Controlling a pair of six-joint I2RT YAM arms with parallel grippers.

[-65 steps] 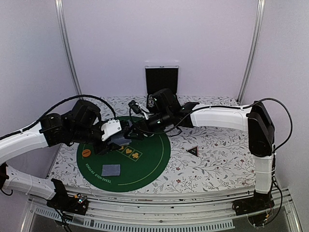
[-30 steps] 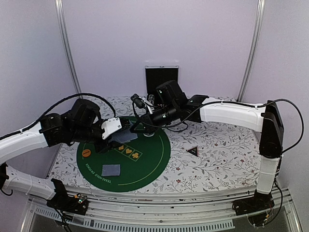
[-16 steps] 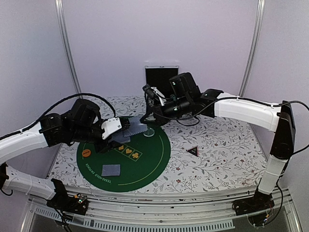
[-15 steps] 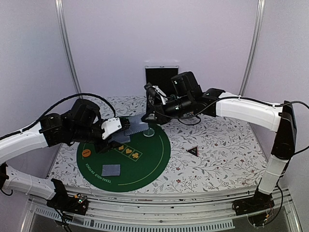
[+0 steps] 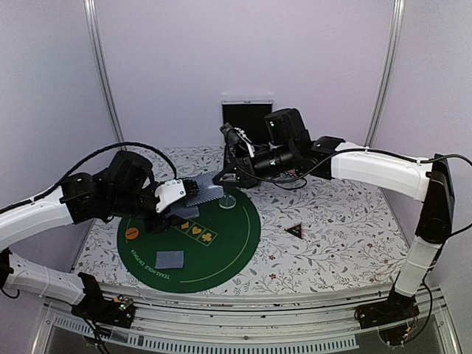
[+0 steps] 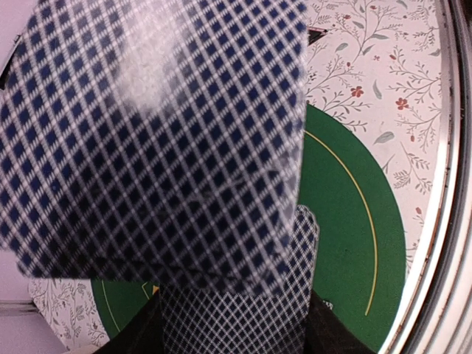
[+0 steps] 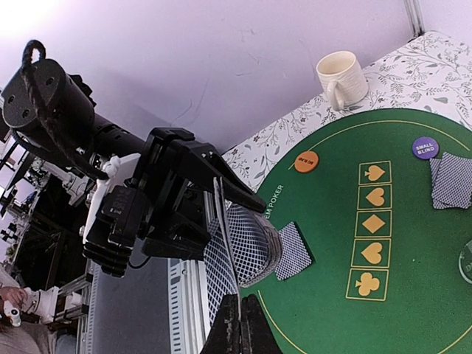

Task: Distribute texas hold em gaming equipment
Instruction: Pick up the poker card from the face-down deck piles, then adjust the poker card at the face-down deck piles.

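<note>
Holding the deck (image 7: 247,243) of grey-blue-backed cards, left tool (image 5: 190,198) clamps it by the sides above the left part of the green mat (image 5: 228,251). Right tool (image 7: 240,328) is closed tight on a single card (image 6: 147,140), pinched at its edge, raised just over the deck top and overlapping it. On the mat: face-down card (image 5: 169,259), orange disc (image 5: 132,234), pale disc (image 5: 228,200), blue disc (image 7: 425,147). Black triangular marker (image 5: 295,230) lies on the floral worktop (image 5: 332,243) right of the mat, mug (image 7: 341,77) off the mat
</note>
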